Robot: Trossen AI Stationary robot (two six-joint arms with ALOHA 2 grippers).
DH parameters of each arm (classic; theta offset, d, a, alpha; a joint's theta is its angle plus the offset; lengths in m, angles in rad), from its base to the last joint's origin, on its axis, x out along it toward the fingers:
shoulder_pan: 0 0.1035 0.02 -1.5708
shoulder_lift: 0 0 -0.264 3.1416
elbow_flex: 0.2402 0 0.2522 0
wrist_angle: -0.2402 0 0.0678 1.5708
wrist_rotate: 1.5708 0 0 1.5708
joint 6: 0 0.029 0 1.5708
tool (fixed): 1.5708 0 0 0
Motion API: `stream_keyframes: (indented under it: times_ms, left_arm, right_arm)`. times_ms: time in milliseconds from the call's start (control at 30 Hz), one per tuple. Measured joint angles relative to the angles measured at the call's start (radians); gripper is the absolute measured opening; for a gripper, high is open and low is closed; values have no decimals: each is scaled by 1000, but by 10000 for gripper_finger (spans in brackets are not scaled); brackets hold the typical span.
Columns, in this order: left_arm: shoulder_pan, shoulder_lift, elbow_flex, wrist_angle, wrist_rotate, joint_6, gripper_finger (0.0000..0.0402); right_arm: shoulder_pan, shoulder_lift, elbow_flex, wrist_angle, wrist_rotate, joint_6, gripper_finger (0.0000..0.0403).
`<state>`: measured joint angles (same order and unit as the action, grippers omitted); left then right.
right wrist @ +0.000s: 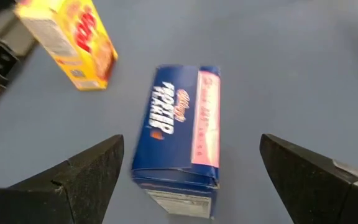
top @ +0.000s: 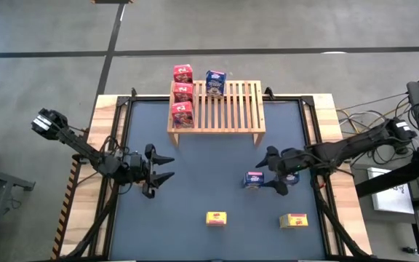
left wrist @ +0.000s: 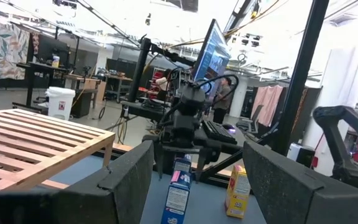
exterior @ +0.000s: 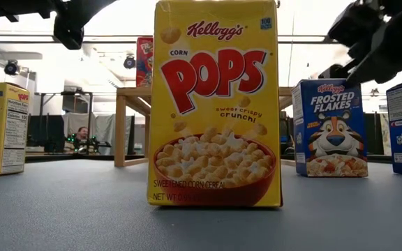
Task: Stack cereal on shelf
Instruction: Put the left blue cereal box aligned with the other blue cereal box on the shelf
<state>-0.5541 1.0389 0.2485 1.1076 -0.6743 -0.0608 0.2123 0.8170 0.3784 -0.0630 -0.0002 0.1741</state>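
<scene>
— Cereal on the shelf (top: 224, 106) so far: three red boxes (top: 182, 93) in a line along its left end and one blue box (top: 214, 82) at the back edge, all seen from overhead.

— The table-level camera shows none of that clearly; a yellow Corn Pops box (exterior: 215, 103) fills its middle, with a blue Frosted Flakes box (exterior: 329, 127) to one side.

— The right gripper (top: 269, 172) hangs over a blue box (right wrist: 180, 138) right of the table's centre, fingers spread wide, touching nothing.

— The left gripper (top: 167, 167) waits near the left edge, jaws parted and empty.

— Pale wooden slats, glossy printed cardboard, dark matte tabletop (top: 195, 175).
</scene>
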Motion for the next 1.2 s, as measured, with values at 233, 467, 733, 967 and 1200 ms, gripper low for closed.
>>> stream_keyframes:
  times_ms: [233,467,733,967,1200]
  left_arm:
    - [0,0,0,0,0,0,232]
    - [0,0,0,0,0,0,232]
    - [0,0,0,-5,1,0,232]
    - [0,0,0,-9,2,0,232]
    - [0,0,0,-17,2,0,232]
  right_arm:
    - [0,122,27,-13,3,14,362]
    - [0,166,44,-5,2,19,315]
    - [0,157,63,-7,1,3,225]
    - [0,138,96,-19,1,-36,178]
    - [-1,140,161,-37,3,-117,164]
